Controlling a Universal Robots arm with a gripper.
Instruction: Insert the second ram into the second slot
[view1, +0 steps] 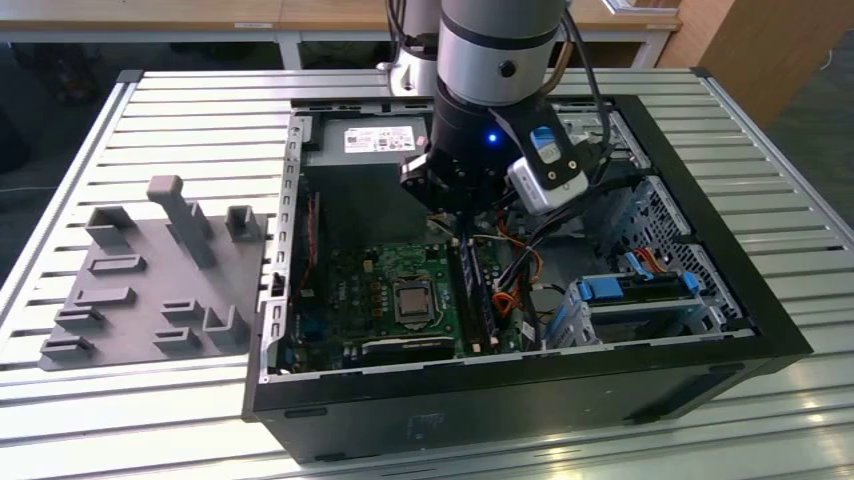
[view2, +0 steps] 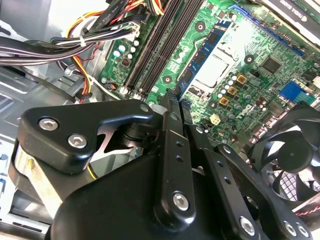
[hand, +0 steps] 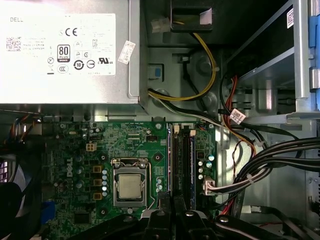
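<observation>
In the middle of the exterior view the arm hung inside the open computer case (view1: 747, 330), which lay on the slatted tabletop (view1: 174, 110), with a grey fixture block (view1: 147, 290) well apart at the exterior view's left. The pincer (view2: 176, 101) stood narrow and appeared to be clamped on the second ram (view2: 202, 57), whose blue strip with dark chips ran out from between the fingers (view2: 170, 145). In the second wrist view the strip lay across the edge of the processor socket (view2: 212, 65), with bare green board between it and the memory slots (view2: 152, 45), so it was most likely raised above the board and not seated. In the first wrist view it showed edge-on along the socket side of the slots, while another blue-edged strip (hand: 191, 165) sat in a slot nearer the cable bundle (hand: 270, 160). The risk lay in alignment. With so thin a strip gripped seemingly at its middle alone, a slight tilt or sideways offset could land its edge on a slot wall or a closed end latch. Pressing then might bend the strip, slip it in the grip or strain the board. The cables just beside the slots could also snag the pincer
</observation>
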